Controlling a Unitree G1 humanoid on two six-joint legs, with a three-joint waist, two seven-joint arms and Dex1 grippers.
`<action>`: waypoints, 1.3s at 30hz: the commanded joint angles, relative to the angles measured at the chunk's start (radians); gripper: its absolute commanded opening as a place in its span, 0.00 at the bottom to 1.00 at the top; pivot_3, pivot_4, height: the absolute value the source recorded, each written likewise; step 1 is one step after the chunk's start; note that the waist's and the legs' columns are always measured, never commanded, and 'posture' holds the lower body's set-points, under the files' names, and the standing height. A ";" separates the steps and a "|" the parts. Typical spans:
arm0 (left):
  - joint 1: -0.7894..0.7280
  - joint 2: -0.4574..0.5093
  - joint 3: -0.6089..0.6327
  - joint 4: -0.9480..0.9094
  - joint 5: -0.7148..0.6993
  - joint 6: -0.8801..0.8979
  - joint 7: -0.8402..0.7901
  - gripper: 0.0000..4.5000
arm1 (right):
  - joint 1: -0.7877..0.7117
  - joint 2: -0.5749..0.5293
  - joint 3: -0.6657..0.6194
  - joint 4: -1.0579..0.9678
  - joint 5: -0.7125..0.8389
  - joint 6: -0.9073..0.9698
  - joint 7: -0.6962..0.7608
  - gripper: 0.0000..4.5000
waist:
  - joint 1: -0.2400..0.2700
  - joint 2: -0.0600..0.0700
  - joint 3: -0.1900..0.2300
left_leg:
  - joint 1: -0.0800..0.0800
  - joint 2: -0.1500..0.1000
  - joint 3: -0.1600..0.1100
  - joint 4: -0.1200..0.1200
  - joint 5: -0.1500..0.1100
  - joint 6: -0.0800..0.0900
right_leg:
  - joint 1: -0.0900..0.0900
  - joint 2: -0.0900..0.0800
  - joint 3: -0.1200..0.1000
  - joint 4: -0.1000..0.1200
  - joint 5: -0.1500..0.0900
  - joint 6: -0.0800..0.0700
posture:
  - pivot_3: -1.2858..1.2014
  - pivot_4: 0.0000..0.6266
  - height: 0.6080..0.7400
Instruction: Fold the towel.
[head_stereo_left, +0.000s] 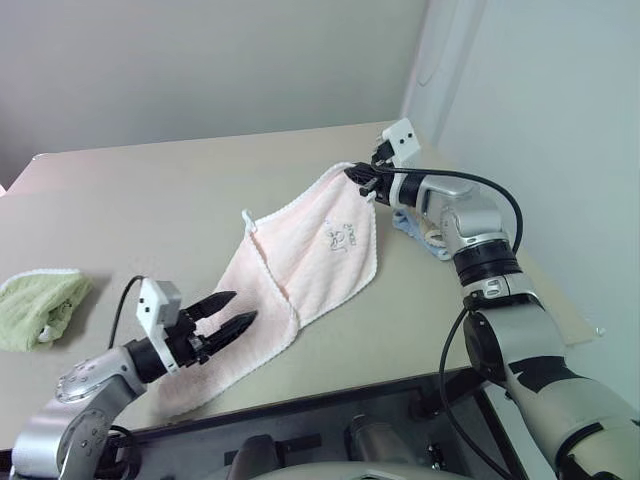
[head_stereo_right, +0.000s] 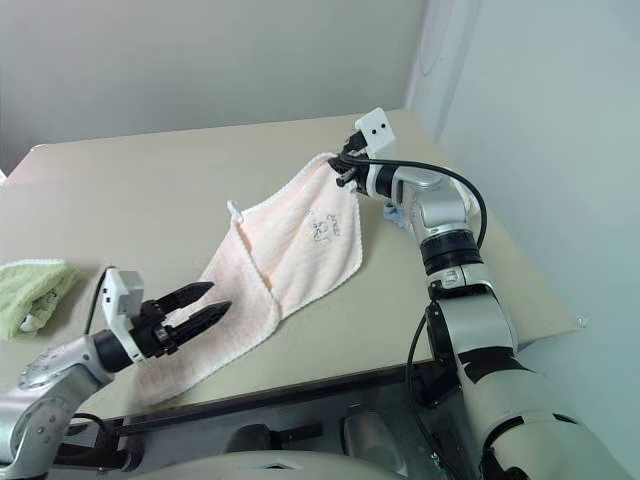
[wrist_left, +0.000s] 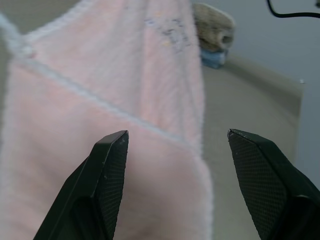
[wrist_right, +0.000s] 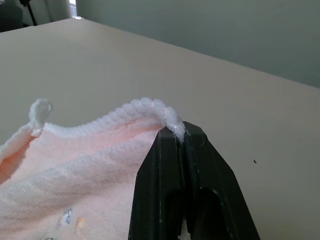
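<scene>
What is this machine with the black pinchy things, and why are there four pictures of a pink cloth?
It is a robot with two arms, and each arm ends in a claw with two black fingers. Two pictures come from cameras in its head, looking down over a beige table. The other two come from small cameras on its wrists, looking along each claw.

The right claw is shut on one corner of the pink towel and holds that corner up, so the towel hangs down to the table. The right wrist picture shows the fingers pinching the white edge. The left claw is open, right by the towel's lower part, holding nothing.

Also on the table: a crumpled green towel at the robot's left, and some tan and blue cloths behind the right arm.
</scene>
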 joint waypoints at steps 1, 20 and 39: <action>-0.021 0.034 -0.051 -0.052 0.021 0.033 0.008 0.75 | -0.038 0.005 -0.015 -0.010 0.010 -0.021 -0.003 0.01 | 0.000 0.000 0.000 | 0.000 0.000 0.000 0.000 0.000 0.000 | 0.000 0.000 0.000 0.000 0.000 0.000 | 0.52 0.00 1.00; -0.198 0.098 -0.281 -0.067 0.162 0.274 0.170 0.75 | -0.014 0.010 -0.021 -0.008 0.016 -0.032 -0.019 0.01 | 0.001 0.001 0.001 | 0.000 0.000 0.000 0.000 0.000 0.000 | 0.000 0.000 0.000 0.000 0.000 0.000 | 0.52 0.00 1.00; -0.249 0.085 -0.302 -0.016 0.176 0.335 0.173 0.75 | -0.005 -0.004 -0.028 -0.018 0.024 -0.027 -0.026 0.01 | 0.001 0.001 0.001 | 0.000 0.000 0.000 0.000 0.000 0.000 | 0.000 0.000 0.000 0.000 0.000 0.000 | 0.52 0.00 1.00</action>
